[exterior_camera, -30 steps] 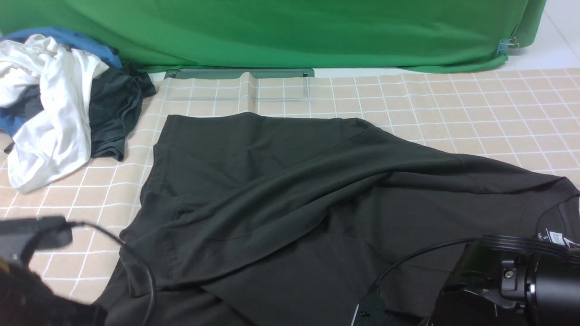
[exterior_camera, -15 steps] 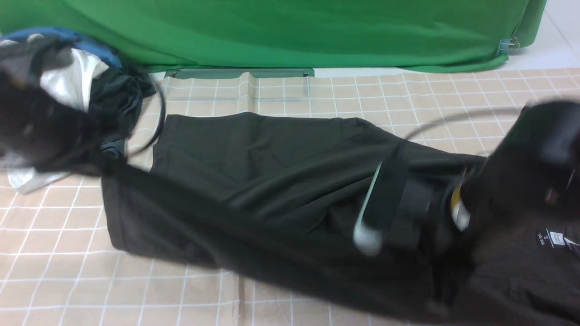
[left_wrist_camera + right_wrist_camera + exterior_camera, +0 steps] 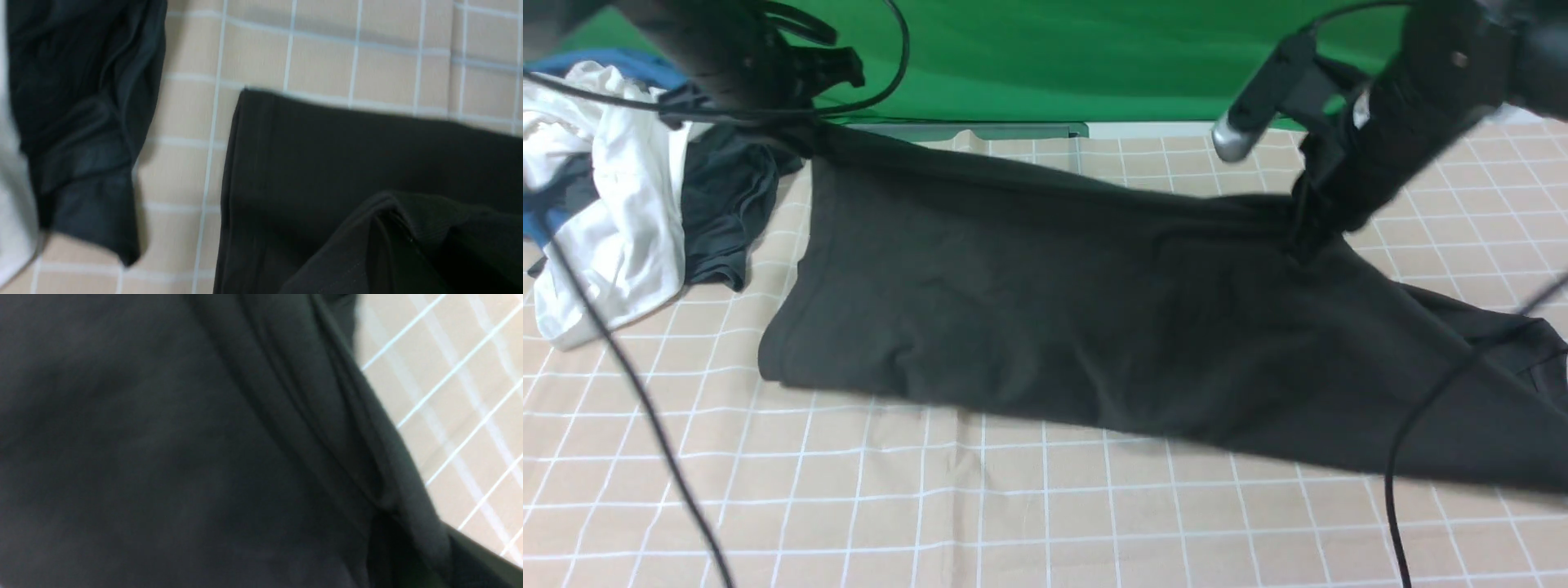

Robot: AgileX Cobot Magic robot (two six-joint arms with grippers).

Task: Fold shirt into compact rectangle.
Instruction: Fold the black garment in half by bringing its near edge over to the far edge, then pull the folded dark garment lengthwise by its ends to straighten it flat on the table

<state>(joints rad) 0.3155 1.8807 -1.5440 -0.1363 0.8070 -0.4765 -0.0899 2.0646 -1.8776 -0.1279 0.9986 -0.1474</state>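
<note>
Front view: across the lower frame lies the checked tablecloth (image 3: 1013, 506), and at lower right a black cable (image 3: 1401, 457) hangs in front of the near edge of the black shirt (image 3: 1045, 310). The shirt is stretched across the middle of the frame as a long doubled band. Its near fold rests on the cloth and its far edge is held raised. That edge is pinched at centre right by the right gripper (image 3: 1303, 241), whose jaws are pressed together on bunched fabric. At upper left it is pinched by the left gripper (image 3: 800, 131), likewise clamped on the shirt's corner. Just beside that corner, at far left, a dark grey-teal garment (image 3: 719, 204) and a white garment (image 3: 621, 212) are heaped. The fold could be dragged askew if the hanging cable snags the fabric. The heap could be caught if the left corner is set down too far left. A slanted, wrinkled edge is likely if the two corners are released unevenly.
</note>
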